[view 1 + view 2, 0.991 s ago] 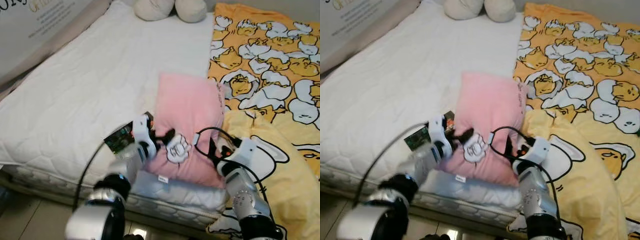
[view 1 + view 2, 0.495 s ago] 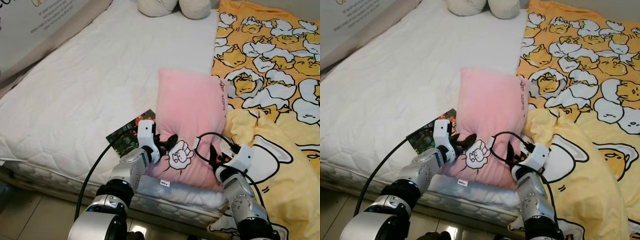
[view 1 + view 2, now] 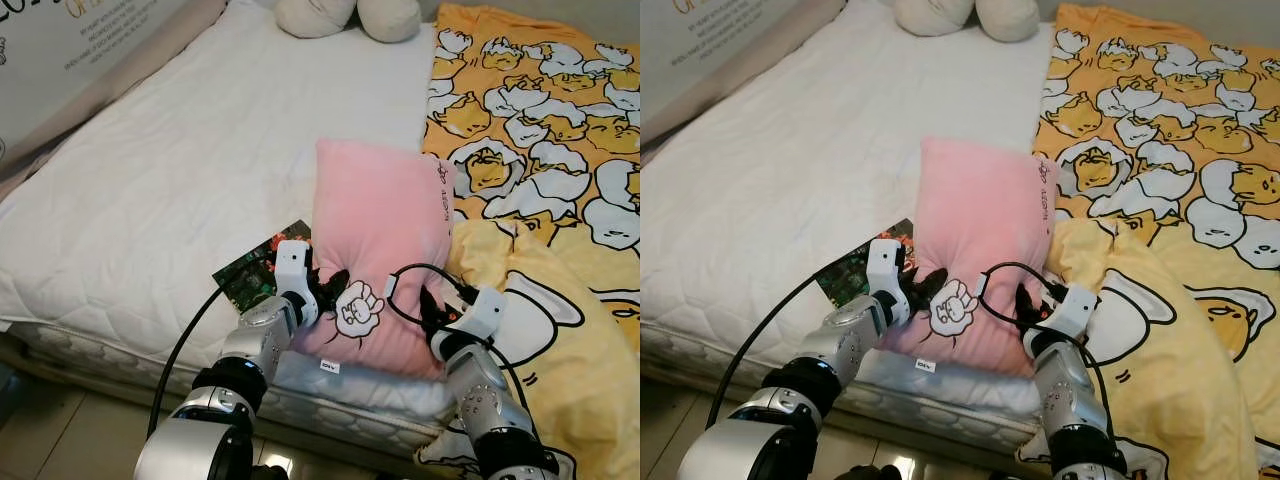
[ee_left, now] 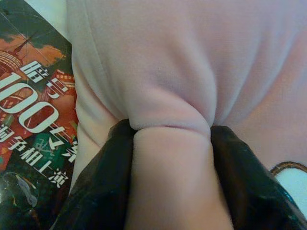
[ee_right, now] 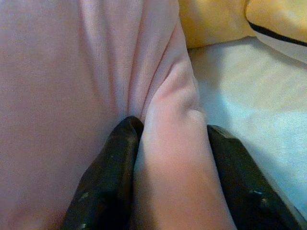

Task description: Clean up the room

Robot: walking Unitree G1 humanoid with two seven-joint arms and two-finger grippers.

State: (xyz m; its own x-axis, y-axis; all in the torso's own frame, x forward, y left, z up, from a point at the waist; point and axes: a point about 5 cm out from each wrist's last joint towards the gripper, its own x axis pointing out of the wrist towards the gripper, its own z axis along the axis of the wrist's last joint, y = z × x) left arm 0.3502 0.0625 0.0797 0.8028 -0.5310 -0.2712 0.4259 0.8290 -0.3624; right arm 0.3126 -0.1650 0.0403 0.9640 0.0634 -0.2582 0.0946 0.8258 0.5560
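Pinching the pink pillow (image 3: 378,240) at its near corners, the left gripper (image 4: 171,143) and right gripper (image 5: 169,139) each hold a fold between their fingers, on the bed (image 3: 170,190).

Soft matt pink cloth pillow (image 3: 375,250), quilted white cloth mattress (image 3: 180,190), glossy printed paper booklet (image 3: 255,275), silver metal arms.

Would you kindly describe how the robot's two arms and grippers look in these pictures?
Both arms are silver metal with dark bands at the joints and white housings at the wrists. A black cable runs along the left arm; another loops above the right arm, whose wrist shows a small red spot. The left gripper and right gripper each have two glossy black fingers.
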